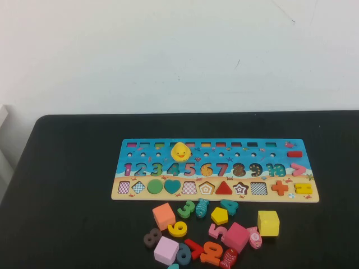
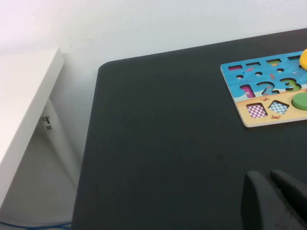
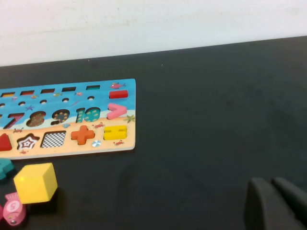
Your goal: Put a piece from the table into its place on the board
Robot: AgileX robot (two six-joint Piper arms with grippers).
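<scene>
I'm seeing the board [image 1: 215, 169] lying mid-frame on the black table [image 1: 67, 190], loose pieces [image 1: 213, 232] sitting below it, left gripper [image 2: 276, 201] and right gripper [image 3: 277, 203] both hovering empty, fingers nearly together.

Black table [image 1: 67, 185]: puzzle board [image 1: 215, 193], loose pieces [image 1: 213, 232] beside.
</scene>
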